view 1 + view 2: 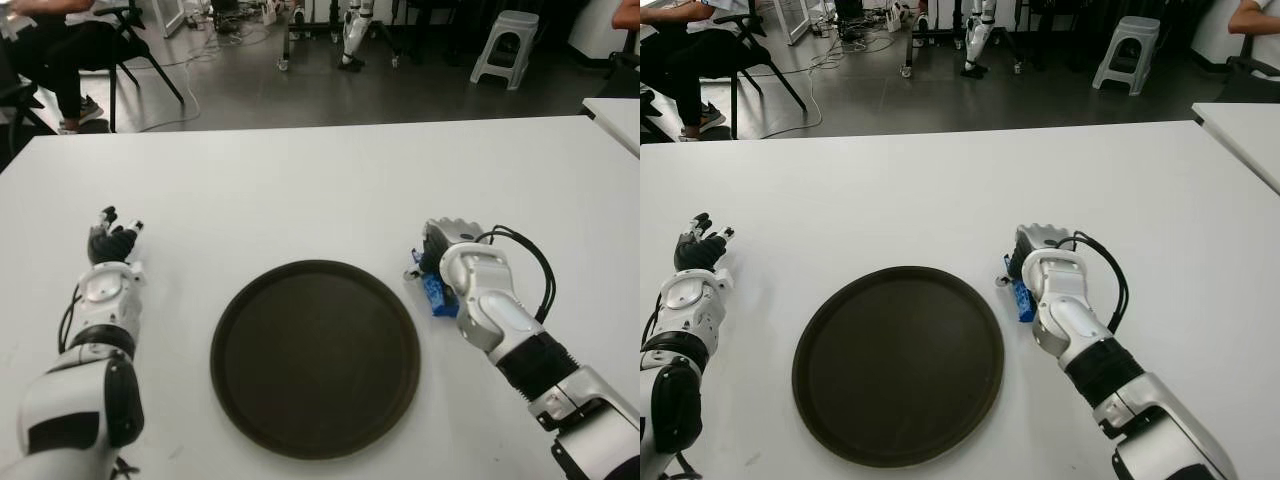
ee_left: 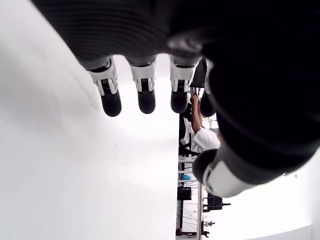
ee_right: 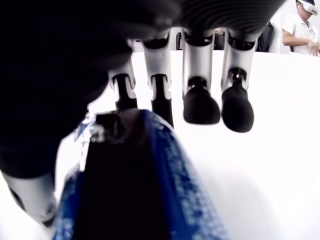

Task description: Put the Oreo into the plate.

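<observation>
The right hand (image 1: pixel 452 262) curls its fingers (image 3: pixel 200 102) around the blue Oreo pack (image 1: pixel 434 294) beside the plate (image 1: pixel 315 357), ready to lift; the left hand (image 1: pixel 108 262) shows near the bench's (image 1: pixel 300 190) left edge, fingers relaxed and empty.

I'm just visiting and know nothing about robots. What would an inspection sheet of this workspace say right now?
Surface: white table, bare around the job's things.
Job's things: dark round plate in front of the robot, nothing in it; blue Oreo pack just right of the plate, under the right hand.
Clutter: nothing seen on the table.
Hands: right hand closed around the Oreo pack; left hand left of the plate, fingers relaxed, holding nothing.
Cables: black cable looping along the right forearm; wires on the floor behind.
Surroundings: grey stool, seated person, second table.
</observation>
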{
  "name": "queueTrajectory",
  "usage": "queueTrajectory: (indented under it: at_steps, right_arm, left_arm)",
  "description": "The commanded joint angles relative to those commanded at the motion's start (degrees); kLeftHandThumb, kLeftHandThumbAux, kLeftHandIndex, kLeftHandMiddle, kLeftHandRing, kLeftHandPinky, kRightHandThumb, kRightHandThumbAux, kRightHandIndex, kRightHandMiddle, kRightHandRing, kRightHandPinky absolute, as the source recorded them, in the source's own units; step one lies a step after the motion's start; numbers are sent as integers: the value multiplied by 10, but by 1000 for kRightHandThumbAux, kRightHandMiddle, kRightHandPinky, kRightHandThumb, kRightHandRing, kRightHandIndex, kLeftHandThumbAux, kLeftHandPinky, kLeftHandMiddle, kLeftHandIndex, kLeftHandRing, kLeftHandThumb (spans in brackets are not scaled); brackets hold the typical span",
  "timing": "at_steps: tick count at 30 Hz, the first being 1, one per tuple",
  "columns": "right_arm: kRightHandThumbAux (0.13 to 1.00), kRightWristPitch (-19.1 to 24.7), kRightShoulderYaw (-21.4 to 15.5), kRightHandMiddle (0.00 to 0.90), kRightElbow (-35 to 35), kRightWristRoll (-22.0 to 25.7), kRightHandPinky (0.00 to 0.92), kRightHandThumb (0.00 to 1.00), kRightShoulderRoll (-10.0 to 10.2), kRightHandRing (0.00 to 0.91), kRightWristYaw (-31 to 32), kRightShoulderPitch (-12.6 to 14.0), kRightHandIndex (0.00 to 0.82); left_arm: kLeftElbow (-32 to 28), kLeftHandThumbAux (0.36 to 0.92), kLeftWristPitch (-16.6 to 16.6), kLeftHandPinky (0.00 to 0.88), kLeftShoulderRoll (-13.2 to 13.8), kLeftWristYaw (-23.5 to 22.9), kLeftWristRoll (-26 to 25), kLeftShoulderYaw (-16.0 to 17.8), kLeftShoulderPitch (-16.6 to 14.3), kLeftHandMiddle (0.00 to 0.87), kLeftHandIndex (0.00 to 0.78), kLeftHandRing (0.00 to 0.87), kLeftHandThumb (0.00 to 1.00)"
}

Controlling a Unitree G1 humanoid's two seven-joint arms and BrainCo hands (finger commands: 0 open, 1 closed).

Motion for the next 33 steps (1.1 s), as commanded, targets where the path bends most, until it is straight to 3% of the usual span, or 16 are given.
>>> queueTrajectory:
  at_steps: [3, 6, 16, 26, 33]
  right_arm:
    - [687, 15, -12, 791, 4, 2, 810, 0, 3, 829, -6, -4, 552]
    - [690, 24, -37, 801, 6, -5, 818, 10, -21, 838, -33, -13, 584]
    - [702, 36, -46, 799, -18, -9, 819, 46, -32, 837, -32, -8, 581]
    - [693, 39, -45, 801, -35, -11, 810, 6, -45, 840, -26, -3, 453]
    - [672, 50, -37, 801, -56, -20, 807, 0, -55, 839, -1, 0, 455]
  left_arm:
    - [0, 767, 1, 29, 0, 1, 2, -2, 0, 0, 0, 1, 37]
    - [1, 781, 4, 27, 2, 2, 4, -4, 0, 0, 0, 1, 19]
    - [1, 790, 0, 32, 1, -1, 3, -1, 1, 0, 0, 1, 7]
    - [-1, 792, 0, 49, -1, 0, 0, 2, 0, 5, 0, 11, 11]
    - [-1, 788, -1, 44, -1, -1, 2, -1, 1, 0, 0, 6, 17]
